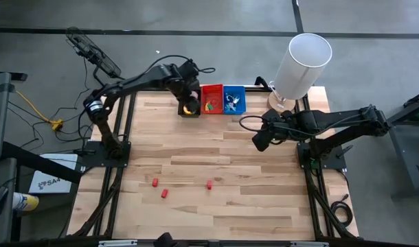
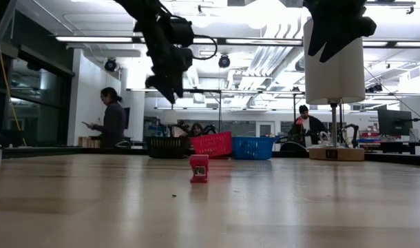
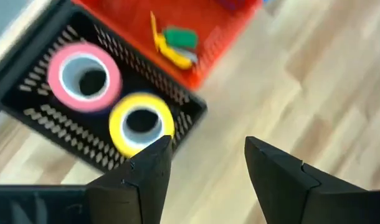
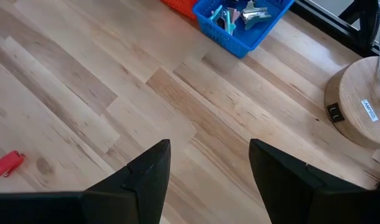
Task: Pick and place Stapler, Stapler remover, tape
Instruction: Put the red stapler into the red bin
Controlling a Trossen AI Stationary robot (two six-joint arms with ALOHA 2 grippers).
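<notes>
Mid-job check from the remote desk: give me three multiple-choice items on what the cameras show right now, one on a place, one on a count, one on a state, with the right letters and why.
1. Where is the yellow tape roll?
A. in the black basket
B. in the blue basket
C. on the bare table

2. How many small red items lie on the open table?
A. one
B. three
C. five

3. What state is the left gripper in?
A. shut on a tape roll
B. open and empty
C. shut on a red item

Answers:
1. A: the yellow tape roll sits beside the pink tape roll inside the black basket.
2. B: the high view shows three small red items on the table.
3. B: the left gripper shows its fingers apart with nothing between them, above the black basket.
</notes>
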